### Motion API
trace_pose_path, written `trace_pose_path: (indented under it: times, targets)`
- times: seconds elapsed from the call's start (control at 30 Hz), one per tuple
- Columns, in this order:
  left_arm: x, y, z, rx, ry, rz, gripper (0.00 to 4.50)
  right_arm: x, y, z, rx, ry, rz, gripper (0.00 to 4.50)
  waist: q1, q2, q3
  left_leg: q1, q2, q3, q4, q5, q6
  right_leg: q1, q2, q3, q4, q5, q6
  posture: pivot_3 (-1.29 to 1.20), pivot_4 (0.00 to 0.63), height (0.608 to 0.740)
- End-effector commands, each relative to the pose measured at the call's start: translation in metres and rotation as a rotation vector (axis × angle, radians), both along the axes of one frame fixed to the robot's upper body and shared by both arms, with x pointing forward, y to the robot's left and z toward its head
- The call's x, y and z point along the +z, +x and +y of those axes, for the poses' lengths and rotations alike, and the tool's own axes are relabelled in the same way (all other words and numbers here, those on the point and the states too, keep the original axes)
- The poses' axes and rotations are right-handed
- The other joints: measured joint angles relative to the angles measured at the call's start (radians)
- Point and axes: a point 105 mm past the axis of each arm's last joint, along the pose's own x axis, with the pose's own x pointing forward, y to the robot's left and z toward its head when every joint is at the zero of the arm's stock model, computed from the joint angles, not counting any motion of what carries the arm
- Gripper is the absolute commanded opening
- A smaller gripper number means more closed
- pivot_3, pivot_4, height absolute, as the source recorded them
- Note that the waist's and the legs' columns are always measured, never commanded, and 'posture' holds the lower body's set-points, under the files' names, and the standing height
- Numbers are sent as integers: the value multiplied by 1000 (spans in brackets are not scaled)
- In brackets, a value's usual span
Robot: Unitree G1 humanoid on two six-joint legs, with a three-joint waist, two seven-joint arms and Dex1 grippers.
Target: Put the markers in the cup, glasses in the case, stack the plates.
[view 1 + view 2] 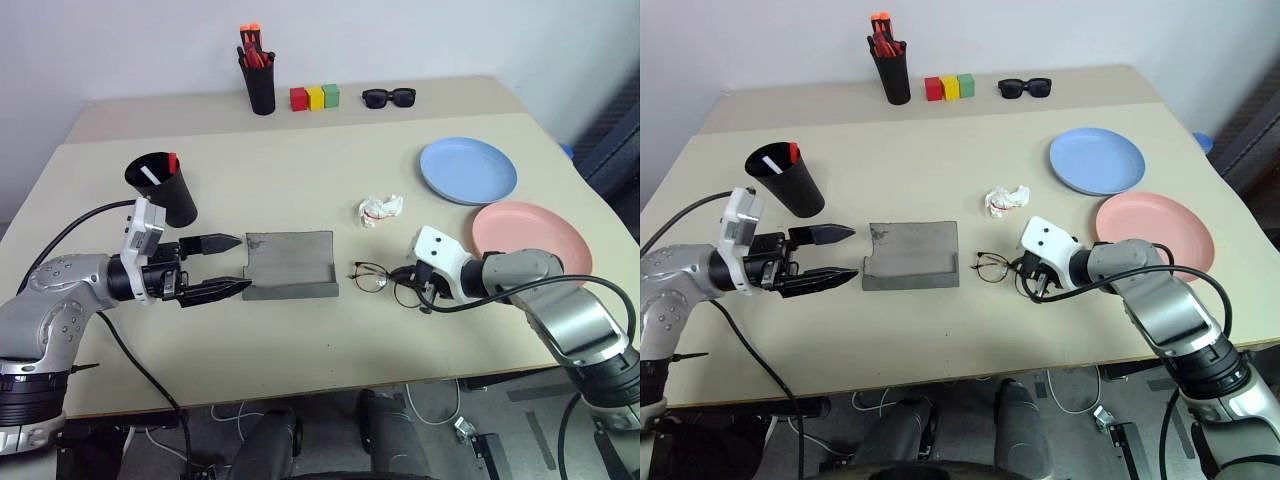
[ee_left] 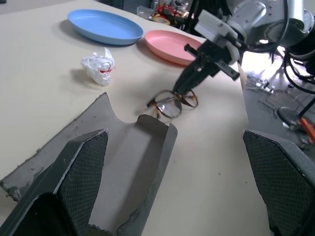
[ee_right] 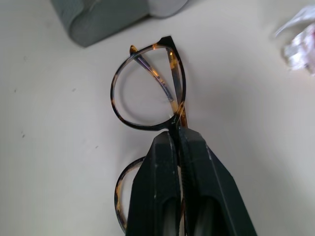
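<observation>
Right tool (image 3: 178, 140) pinching glasses (image 1: 385, 281) at the bridge, on counter (image 1: 300, 340) just beside opened grey case (image 1: 290, 264). Left tool (image 1: 230, 265) hovering spread at case's other end.

The left arm reaches in from the table's left edge, its wrist level, and the left gripper (image 1: 232, 265) points sideways toward the table's middle with its two black fingers spread wide and nothing between them. The right arm bends in from the right edge; the right gripper (image 3: 178, 140) angles downward, fingers pinched together on the glasses (image 3: 147, 88) at the bridge.
</observation>
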Motion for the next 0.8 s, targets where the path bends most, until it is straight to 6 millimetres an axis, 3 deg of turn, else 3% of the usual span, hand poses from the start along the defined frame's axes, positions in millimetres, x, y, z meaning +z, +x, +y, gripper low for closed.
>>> trace_pose_path:
  times: [0.03, 0.1, 0.2, 0.33, 0.5, 0.6, 0.8]
  targets:
    - [14, -7, 12, 27, -3, -19, 4500, 42, 15, 12, 20, 81, -146, 57, -1, 0, 0, 0, 0, 0, 0, 0, 0, 0, 0, 0, 0, 0, 0, 0, 150, 740]
    - [14, -11, 20, 47, 0, 12, 4500, 58, 21, 24, 38, 140, -196, 57, 0, 0, 0, -1, 0, 0, 0, 0, 0, -1, 0, 0, 0, 0, 0, 0, 150, 740]
    - [11, -7, 39, 133, 39, -11, 4500, 72, 24, 55, 78, 265, -247, 57, 1, 0, 0, -3, 0, 0, -1, 0, 0, -4, 1, 0, 1, 0, 0, 0, 150, 740]
    - [12, -8, 52, 197, 61, -29, 4500, 72, 17, 98, 145, 359, -256, 57, 4, 0, 0, -7, 0, -1, 0, 1, -1, -10, 1, 0, 3, 1, -1, 0, 150, 740]
    - [8, -12, 49, 208, 70, -33, 4500, 58, 7, 137, 176, 415, -223, 57, 2, 1, 0, -9, 0, -1, -1, 1, -2, -14, 0, 1, 5, 2, -2, 0, 150, 740]
    - [8, -14, 43, 207, 67, -48, 4500, 44, 5, 143, 176, 372, -216, 57, 4, 0, 0, -9, 0, -1, -1, 1, -2, -14, 0, 1, 5, 2, -3, 0, 150, 740]
    - [7, -14, 35, 203, 50, -53, 4500, 10, 4, 135, 200, 214, -219, 57, 0, 0, 0, -9, 0, 0, -1, 1, -2, -14, 1, 1, 5, 2, -3, 0, 150, 740]
